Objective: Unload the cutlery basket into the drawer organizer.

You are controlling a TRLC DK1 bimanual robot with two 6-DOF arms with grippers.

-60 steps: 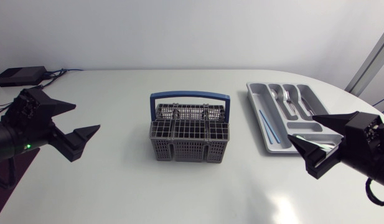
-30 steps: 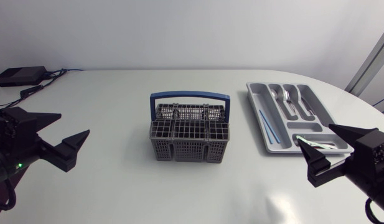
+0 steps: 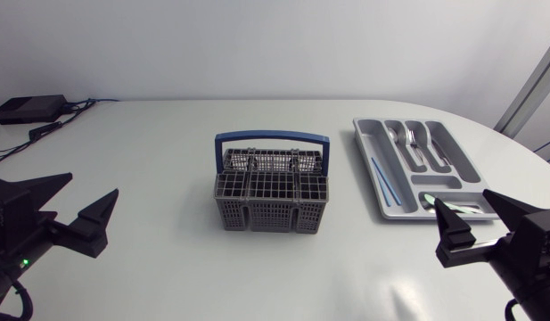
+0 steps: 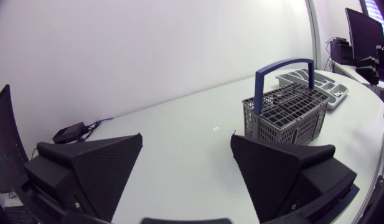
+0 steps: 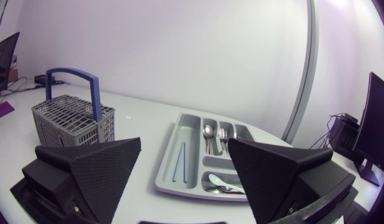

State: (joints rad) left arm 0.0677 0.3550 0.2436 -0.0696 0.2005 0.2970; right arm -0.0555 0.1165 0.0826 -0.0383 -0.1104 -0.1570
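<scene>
Left gripper (image 3: pixel 94 184) and right gripper (image 3: pixel 462 196) both spread, empty; a careless reach may snag the cutlery basket (image 3: pixel 270 192) handle, tipping it.

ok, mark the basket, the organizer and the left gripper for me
basket (image 3: pixel 270 216), head view, front mesh wall.
organizer (image 3: pixel 374 141), head view, bare floor of long compartment.
left gripper (image 3: pixel 93 183), head view, midway between its fingertips.

One basket (image 3: pixel 270 201), one organizer (image 3: pixel 450 141), two grippers (image 3: pixel 92 184) (image 3: pixel 462 196)

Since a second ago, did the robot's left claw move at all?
Yes. In the head view the left gripper has drawn back toward the lower left corner, farther from the cutlery basket, which has not shifted.
</scene>
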